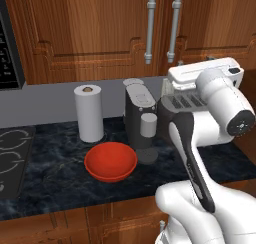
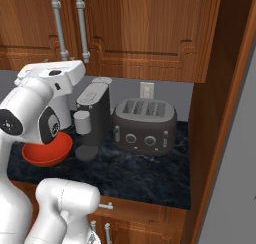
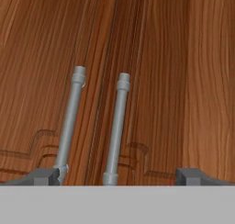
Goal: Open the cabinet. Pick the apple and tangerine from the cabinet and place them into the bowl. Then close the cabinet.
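Note:
The cabinet hangs above the counter with both reddish-brown doors shut. Its two silver bar handles stand side by side at the middle seam. In the hand view my gripper is open, facing the doors a short way off, with the two handles between its dark fingertips. The red bowl rests empty on the dark counter below, partly behind my arm in the right base view. The apple and tangerine are hidden.
A paper towel roll stands left of a grey coffee machine. A dark toaster sits to its right. The stove and the black microwave are at far left. A tall wooden panel bounds the right.

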### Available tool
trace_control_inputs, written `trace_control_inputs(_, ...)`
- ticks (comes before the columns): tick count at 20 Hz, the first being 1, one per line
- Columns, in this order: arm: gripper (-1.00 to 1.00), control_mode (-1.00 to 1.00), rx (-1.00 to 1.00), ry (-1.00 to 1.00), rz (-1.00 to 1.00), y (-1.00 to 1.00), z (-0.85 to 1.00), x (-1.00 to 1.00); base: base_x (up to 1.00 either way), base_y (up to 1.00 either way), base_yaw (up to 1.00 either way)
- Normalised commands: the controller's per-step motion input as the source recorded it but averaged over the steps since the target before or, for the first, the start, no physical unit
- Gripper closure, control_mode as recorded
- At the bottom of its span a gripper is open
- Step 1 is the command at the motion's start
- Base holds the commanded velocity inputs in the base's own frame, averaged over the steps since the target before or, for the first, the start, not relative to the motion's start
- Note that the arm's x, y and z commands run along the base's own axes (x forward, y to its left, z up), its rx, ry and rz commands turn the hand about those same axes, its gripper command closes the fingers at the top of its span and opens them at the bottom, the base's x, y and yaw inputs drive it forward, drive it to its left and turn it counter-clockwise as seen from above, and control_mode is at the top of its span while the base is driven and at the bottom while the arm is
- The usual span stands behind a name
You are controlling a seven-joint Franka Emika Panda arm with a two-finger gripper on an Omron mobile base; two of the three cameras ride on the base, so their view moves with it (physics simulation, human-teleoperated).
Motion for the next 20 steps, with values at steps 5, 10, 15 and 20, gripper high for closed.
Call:
trace_control_inputs(5, -1.0, -1.0, 0.0, 0.0, 0.0, 0.0, 0.0, 0.11, 0.0, 0.0, 0.0)
trace_control_inputs(10, -1.0, -1.0, 0.0, 0.01, 0.0, 0.0, 0.0, 0.51, 0.0, 0.0, 0.0)
trace_control_inputs(15, -1.0, -1.0, 0.0, 0.01, 0.0, 0.0, 0.0, 0.56, 0.0, 0.0, 0.0)
trace_control_inputs(20, -1.0, -1.0, 0.0, 0.05, 0.0, 0.0, 0.0, 0.61, 0.0, 0.0, 0.0)
